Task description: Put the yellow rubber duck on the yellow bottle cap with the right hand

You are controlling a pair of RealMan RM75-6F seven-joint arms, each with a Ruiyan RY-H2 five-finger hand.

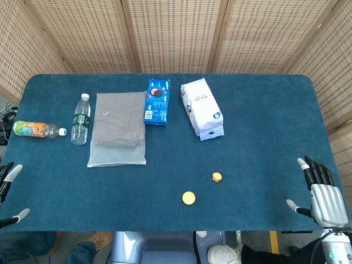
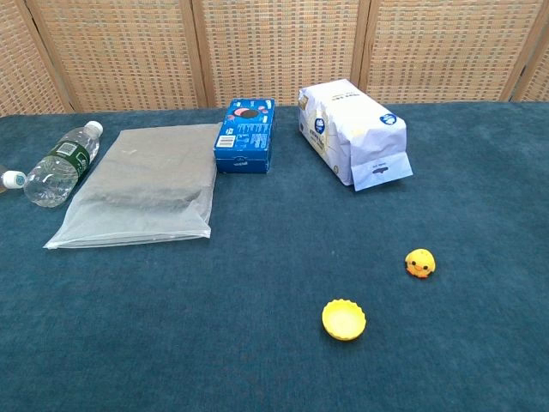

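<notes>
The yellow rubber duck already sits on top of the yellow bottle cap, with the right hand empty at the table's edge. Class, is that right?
Not quite. The yellow rubber duck stands on the cloth, apart from the yellow bottle cap, as the chest view shows. The right hand is indeed empty at the table's edge.

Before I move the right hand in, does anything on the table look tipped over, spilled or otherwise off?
Nothing spilled or damaged. Both bottles lie on their sides at the far left: the clear water bottle and the orange-labelled bottle. The duck sits upright, apart from the yellow cap, which lies hollow side up.
</notes>
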